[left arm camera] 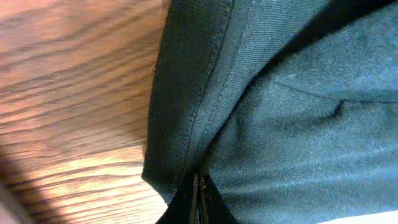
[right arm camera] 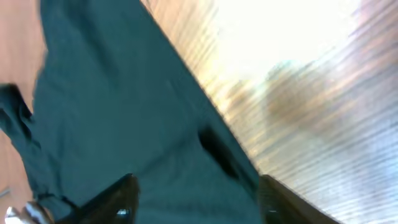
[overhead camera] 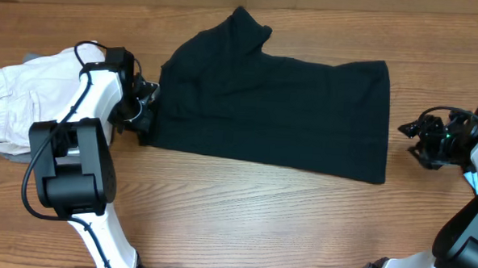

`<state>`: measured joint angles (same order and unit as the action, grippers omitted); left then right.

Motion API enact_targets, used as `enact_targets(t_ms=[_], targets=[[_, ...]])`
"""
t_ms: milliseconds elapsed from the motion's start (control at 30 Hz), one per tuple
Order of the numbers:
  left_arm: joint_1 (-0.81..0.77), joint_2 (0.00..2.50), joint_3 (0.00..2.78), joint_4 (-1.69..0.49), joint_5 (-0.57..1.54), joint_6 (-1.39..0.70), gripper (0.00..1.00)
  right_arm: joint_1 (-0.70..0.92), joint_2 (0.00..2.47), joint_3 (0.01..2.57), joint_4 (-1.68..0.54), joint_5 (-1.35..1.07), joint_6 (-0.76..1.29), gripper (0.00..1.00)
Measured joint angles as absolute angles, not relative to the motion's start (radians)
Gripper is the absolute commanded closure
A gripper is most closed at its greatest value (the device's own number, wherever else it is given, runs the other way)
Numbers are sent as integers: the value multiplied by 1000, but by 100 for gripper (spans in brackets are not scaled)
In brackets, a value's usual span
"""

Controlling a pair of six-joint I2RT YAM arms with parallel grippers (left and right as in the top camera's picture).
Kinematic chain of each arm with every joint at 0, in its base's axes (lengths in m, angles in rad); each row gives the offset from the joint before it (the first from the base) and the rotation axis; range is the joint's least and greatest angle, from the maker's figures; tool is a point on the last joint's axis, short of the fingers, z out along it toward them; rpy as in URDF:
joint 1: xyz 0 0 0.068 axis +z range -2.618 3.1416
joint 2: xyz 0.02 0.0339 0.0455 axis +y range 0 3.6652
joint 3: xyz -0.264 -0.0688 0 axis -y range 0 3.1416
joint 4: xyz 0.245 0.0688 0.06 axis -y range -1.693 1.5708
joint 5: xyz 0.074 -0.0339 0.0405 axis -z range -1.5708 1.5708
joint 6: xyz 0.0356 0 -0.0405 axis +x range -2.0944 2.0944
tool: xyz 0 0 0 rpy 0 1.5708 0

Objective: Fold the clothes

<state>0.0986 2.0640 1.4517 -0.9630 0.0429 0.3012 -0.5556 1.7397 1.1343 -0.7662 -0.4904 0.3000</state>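
A: Your black T-shirt [overhead camera: 280,111] lies spread flat in the middle of the desk [overhead camera: 243,215], with one sleeve pointing toward the far edge.
B: Check your left fingers [overhead camera: 145,118]. They are pressed together, pinching the shirt's left edge at the collar end.
A: Your right fingers [right arm camera: 121,196] stand spread and hold nothing, just beyond the shirt's right edge.
B: A folded white garment [overhead camera: 22,100] lies at the desk's left end.
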Motion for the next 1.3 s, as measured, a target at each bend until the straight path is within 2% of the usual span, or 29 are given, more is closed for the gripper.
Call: enact_targets(t_ms=[67, 233, 300, 500, 600, 800, 933, 1033, 1133, 1300], targets=[[101, 2064, 1452, -956, 29, 294, 96, -553, 1740, 1134, -725, -490, 292, 43], [101, 2064, 1452, -947, 17, 290, 95, -505, 1740, 1131, -612, -487, 274, 43], [101, 2064, 1452, -943, 14, 290, 93, -463, 1740, 1131, -614, -469, 273, 35], [101, 2064, 1452, -941, 10, 290, 91, -339, 1784, 1125, -699, -316, 271, 34], [101, 2064, 1452, -939, 10, 289, 90, -332, 1806, 1118, -746, -252, 286, 45], [101, 2064, 1452, -919, 10, 287, 88, -335, 1810, 1116, -764, -220, 304, 48], [101, 2064, 1451, -919, 9, 287, 87, -335, 1810, 1102, -744, -220, 312, 57], [101, 2064, 1452, -918, 9, 287, 87, -335, 1810, 1087, -744, -226, 311, 73], [101, 2064, 1452, -918, 9, 287, 87, -335, 1810, 1081, -748, -230, 310, 96], [101, 2064, 1451, -916, 8, 287, 88, -347, 1810, 1079, -725, -249, 317, 96]])
